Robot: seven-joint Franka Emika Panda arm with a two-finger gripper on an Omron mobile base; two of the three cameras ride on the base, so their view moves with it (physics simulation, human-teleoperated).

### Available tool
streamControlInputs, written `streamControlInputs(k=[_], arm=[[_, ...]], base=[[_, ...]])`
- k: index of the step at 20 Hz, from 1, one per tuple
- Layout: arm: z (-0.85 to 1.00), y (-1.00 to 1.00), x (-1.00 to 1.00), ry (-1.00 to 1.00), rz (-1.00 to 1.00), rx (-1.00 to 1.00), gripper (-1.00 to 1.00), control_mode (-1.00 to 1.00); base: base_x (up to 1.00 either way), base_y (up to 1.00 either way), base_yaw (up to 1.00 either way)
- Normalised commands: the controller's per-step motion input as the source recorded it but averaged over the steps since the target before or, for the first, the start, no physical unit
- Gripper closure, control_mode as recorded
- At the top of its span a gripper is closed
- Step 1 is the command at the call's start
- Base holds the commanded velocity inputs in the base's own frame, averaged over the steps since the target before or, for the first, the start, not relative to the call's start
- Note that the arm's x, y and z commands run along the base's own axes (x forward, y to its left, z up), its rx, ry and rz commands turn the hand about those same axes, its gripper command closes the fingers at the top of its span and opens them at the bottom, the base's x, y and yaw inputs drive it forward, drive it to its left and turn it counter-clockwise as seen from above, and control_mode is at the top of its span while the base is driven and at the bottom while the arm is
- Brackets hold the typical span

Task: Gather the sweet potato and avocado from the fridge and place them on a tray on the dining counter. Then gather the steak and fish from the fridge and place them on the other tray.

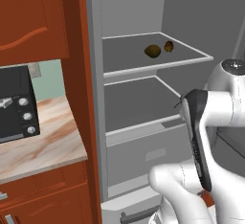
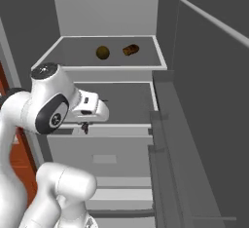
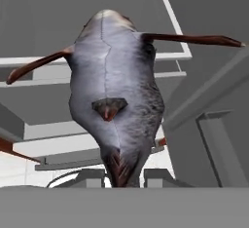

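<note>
Hand view, nearest: the tool (image 3: 125,176) is closed on the tail end of a fish (image 3: 114,90). The two dark tips sit at the bottom with the tail pinched between them. The fish is grey, pale at the far end, with a small dark fin on its belly and two thin red-brown fins (image 3: 194,39) spread to either side. It hangs in front of the open fridge, clear of the shelves behind it.

Right base view: the white arm (image 2: 48,110) reaches across in front of the fridge (image 2: 109,144), with the hand held level with the middle shelf (image 2: 119,103) and a small dark bit showing beneath it. The fish itself cannot be made out there.

Left base view: the arm rises at lower right, its dark-sided forearm (image 1: 198,137) upright in front of the fridge interior.

Middle shelf: bare grey surface, pale front edge. Below it, a closed drawer front (image 2: 104,159).

Upper shelf (image 1: 158,60), further back: two small things lying apart from each other. One is a rounded olive-brown lump, the avocado (image 1: 152,51). The other is a smaller reddish-brown lump, the sweet potato (image 1: 169,46), nearer the rear wall.

Off to the left of the fridge: red-brown wooden cabinets (image 1: 33,17), a beige marbled worktop (image 1: 43,141) and a black toaster oven (image 1: 16,103) standing on it.
</note>
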Motion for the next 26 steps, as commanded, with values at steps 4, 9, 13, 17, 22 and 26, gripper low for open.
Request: streamControlInputs(k=[4, 9, 13, 17, 22, 26], arm=[[0.61, 0.41, -0.92, 0.0, -0.12, 0.01, 1.0, -1.0], [0.83, 0.24, -0.9, 0.0, -0.11, 0.01, 1.0, -1.0], [0.79, 0.14, -0.74, 0.04, -0.1, 0.01, 1.0, -1.0], [0.66, 0.14, -0.68, 0.11, -0.06, 0.0, 1.0, -1.0], [0.56, 0.18, -0.62, 0.13, -0.03, 0.0, 1.0, -1.0], [0.25, 0.13, -0.58, 0.04, -0.01, 0.0, 1.0, -1.0]], base=[[0.0, 0.0, 0.0], [0.0, 0.0, 0.0], [0.0, 0.0, 0.0], [0.0, 0.0, 0.0], [0.0, 0.0, 0.0], [0.0, 0.0, 0.0]])
